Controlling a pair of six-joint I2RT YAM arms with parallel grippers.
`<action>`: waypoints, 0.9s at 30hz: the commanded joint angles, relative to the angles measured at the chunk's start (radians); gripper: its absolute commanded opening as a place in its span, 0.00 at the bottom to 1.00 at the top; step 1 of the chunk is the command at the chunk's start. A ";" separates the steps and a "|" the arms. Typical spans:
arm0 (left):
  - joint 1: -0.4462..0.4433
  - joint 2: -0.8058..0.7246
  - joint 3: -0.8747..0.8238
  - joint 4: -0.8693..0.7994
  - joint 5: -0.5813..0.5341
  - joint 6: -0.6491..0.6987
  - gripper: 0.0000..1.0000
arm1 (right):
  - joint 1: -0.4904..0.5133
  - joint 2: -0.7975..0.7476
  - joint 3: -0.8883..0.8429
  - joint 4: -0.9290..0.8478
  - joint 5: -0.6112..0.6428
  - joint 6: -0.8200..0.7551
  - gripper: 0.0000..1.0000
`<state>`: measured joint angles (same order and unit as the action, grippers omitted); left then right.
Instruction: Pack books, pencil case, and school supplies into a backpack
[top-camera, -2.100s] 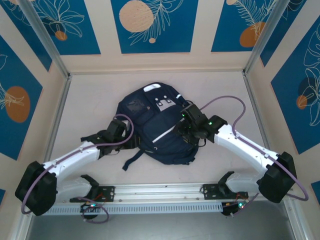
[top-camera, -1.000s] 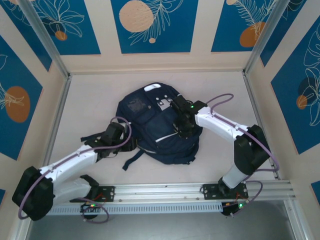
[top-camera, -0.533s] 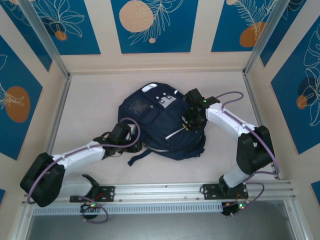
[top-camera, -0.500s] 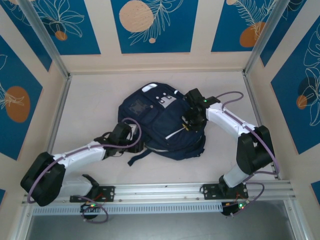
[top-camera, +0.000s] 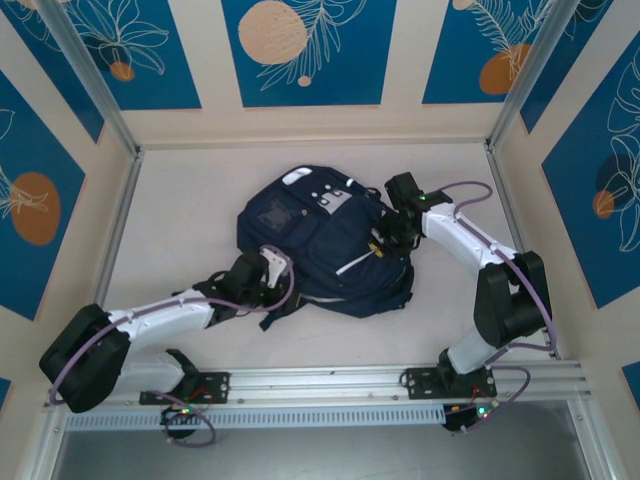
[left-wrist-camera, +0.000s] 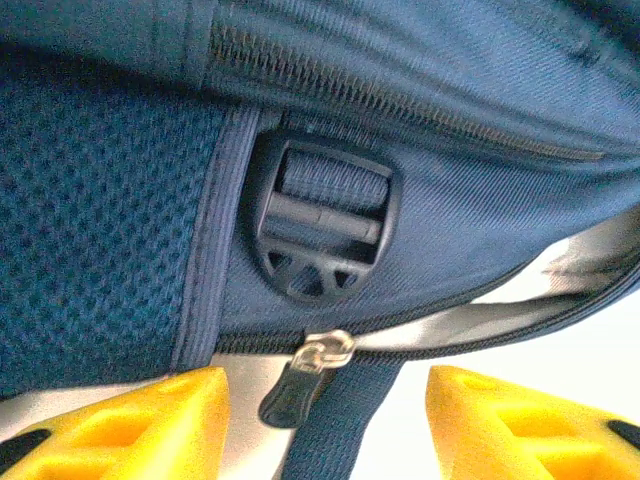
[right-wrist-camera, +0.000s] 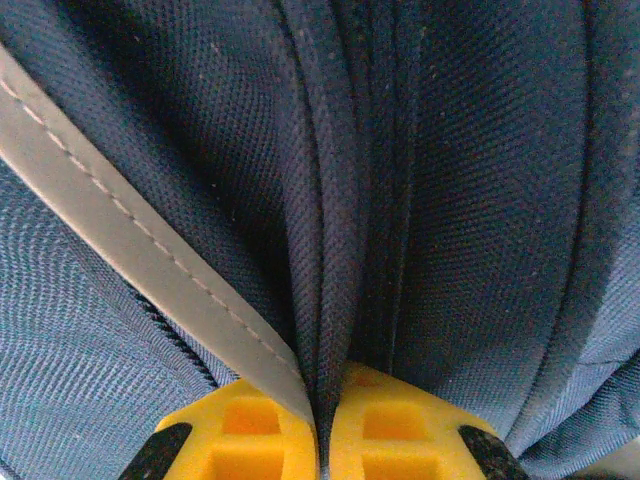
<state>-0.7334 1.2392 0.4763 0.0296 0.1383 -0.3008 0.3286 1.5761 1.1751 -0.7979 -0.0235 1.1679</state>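
Two claws work at the backpack (top-camera: 310, 235), which lies flat around the middle of the desk (top-camera: 185, 195), its top toward the far edge. Our right claw (top-camera: 384, 240) is on the bag's right side, and in its wrist view the yellow fingers (right-wrist-camera: 250, 425) are pressed together, pinching a raised fold of navy backpack (right-wrist-camera: 460, 200) fabric beside a grey stripe (right-wrist-camera: 130, 250). Our left claw (top-camera: 270, 266) sits low at the bag's near-left side. In its wrist view the left claw (left-wrist-camera: 325, 400) stands partly open, its fingers (left-wrist-camera: 150, 415) apart, and a dark zipper pull (left-wrist-camera: 300, 380) and a strap (left-wrist-camera: 330, 445) hang in the gap below a black buckle (left-wrist-camera: 320, 235); we cannot tell if either finger touches them. We see bare desk along the left edge, in both far corners, and in a narrower band between the bag and the near edge.
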 joint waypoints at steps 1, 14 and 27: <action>-0.002 0.029 -0.050 0.093 0.005 0.034 0.52 | -0.027 -0.025 -0.008 0.053 -0.024 -0.018 0.00; -0.006 0.146 -0.013 0.172 0.023 0.053 0.33 | -0.040 -0.022 -0.033 0.095 -0.071 -0.020 0.00; -0.100 0.116 0.007 0.072 -0.034 0.054 0.00 | 0.027 -0.091 -0.097 0.109 -0.025 0.037 0.00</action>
<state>-0.7967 1.3849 0.4526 0.1493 0.1226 -0.2550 0.3328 1.5246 1.0996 -0.7177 -0.0463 1.1561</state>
